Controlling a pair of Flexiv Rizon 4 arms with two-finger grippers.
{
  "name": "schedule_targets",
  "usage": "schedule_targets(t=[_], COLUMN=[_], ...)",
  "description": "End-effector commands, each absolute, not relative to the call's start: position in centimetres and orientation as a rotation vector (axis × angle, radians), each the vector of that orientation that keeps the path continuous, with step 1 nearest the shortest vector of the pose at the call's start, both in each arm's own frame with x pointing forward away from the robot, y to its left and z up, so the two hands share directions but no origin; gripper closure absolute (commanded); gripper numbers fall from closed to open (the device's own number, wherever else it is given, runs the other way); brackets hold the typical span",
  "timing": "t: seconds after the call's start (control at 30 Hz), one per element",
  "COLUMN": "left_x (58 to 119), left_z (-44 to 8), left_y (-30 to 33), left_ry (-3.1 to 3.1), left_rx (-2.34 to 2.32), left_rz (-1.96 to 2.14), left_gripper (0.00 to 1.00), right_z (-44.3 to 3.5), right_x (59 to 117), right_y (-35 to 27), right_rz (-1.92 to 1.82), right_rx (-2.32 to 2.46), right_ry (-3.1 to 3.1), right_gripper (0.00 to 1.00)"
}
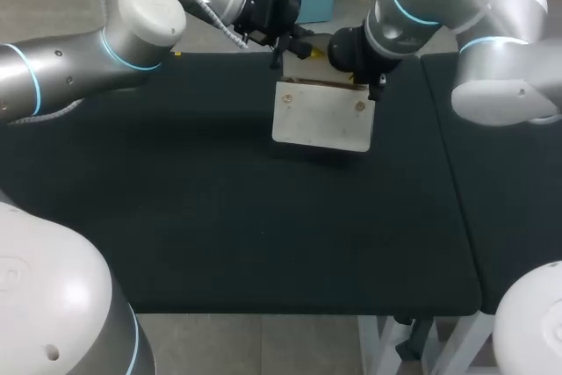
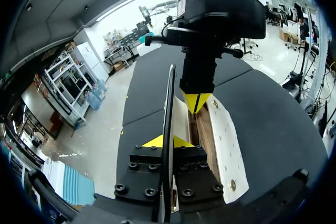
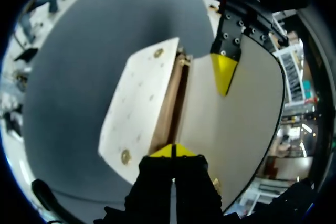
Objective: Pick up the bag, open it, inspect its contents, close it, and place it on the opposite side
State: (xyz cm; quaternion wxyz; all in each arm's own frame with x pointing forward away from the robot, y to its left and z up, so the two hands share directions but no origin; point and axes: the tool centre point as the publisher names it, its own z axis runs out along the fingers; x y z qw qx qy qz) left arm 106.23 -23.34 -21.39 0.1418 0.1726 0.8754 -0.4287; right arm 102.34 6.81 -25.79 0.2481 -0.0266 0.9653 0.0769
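A flat cream-white bag with small brass snap studs (image 1: 320, 118) hangs in the upper middle of the head frame. It is lifted off the black counter (image 1: 219, 217) and slung between the two arms. The left tool (image 1: 283, 48) pinches its upper left corner and the right tool (image 1: 358, 83) its upper right, so neither arm is nearer. The bag's top edge, its long axis, runs left to right between them and dips slightly toward the right. From the left wrist, the left tool's yellow tips are nearly together on the thin cream flap (image 2: 169, 103), seen edge-on. Just ahead, the right tool's tips narrow to a point on the bag's rim. Between the two grips the mouth gapes, showing a brown lining (image 2: 202, 135), though any contents are hidden. The bag looks open for inspection. Closing it would turn on bringing the flap in the left tool back against the studded panel beside the right tool. No label or legible writing shows on the bag, only the round studs (image 3: 125, 156).
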Motion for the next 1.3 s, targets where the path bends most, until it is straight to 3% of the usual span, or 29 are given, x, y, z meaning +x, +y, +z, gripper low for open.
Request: schedule_targets(t=[0.03,0.73,1.3], left_x=[106.1,105.1,104.4], left_z=[-21.4,-21.5,-21.1], left_y=[-23.4,-22.9,-23.6], left_ry=[2.512,2.431,2.387], left_rx=[0.474,0.331,0.432], left_rz=[-1.237,-1.247,-1.289], left_gripper=[1.00,1.00,1.00], right_z=[-27.1,-29.1,-28.8], right_x=[103.1,100.8,102.9], right_y=[7.5,7.4,8.1], right_rz=[0.202,0.154,0.139], right_rx=[-0.064,0.024,0.011], right_ry=[2.633,2.615,2.565], right_gripper=[1.00,1.00,1.00])
